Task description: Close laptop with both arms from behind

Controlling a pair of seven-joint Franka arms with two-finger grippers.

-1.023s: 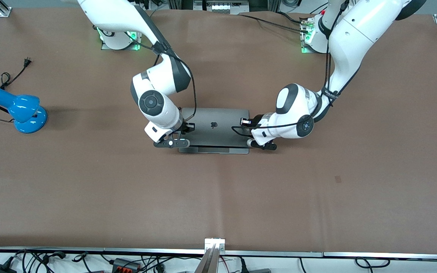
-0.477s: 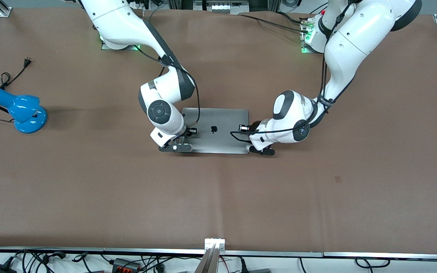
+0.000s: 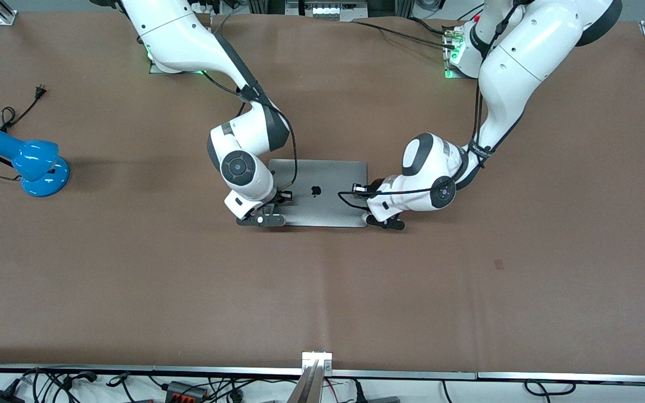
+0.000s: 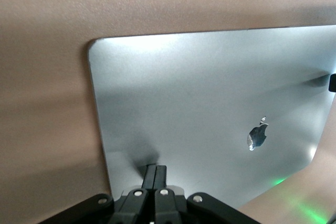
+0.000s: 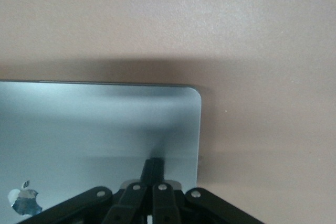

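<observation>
The silver-grey laptop (image 3: 322, 193) lies with its lid down flat, black apple logo up, at the table's middle. My right gripper (image 3: 263, 219) is shut and empty, its tips resting on the lid near the side toward the right arm's end, well in from the edge nearer the front camera. My left gripper (image 3: 379, 221) is shut and empty, with its tips on the lid near the side toward the left arm's end. The left wrist view shows the shut fingers (image 4: 156, 174) touching the lid (image 4: 210, 103). The right wrist view shows the shut fingers (image 5: 152, 170) on the lid (image 5: 94, 124). Keys and screen are hidden.
A blue desk lamp (image 3: 31, 162) with a black cord lies near the table's edge at the right arm's end. Bare brown mat (image 3: 322, 291) stretches from the laptop toward the front camera. The arm bases (image 3: 177, 56) stand along the farther edge.
The lid has come down from slightly raised to flat on the base. Both grippers moved down and toward the front camera with it.
</observation>
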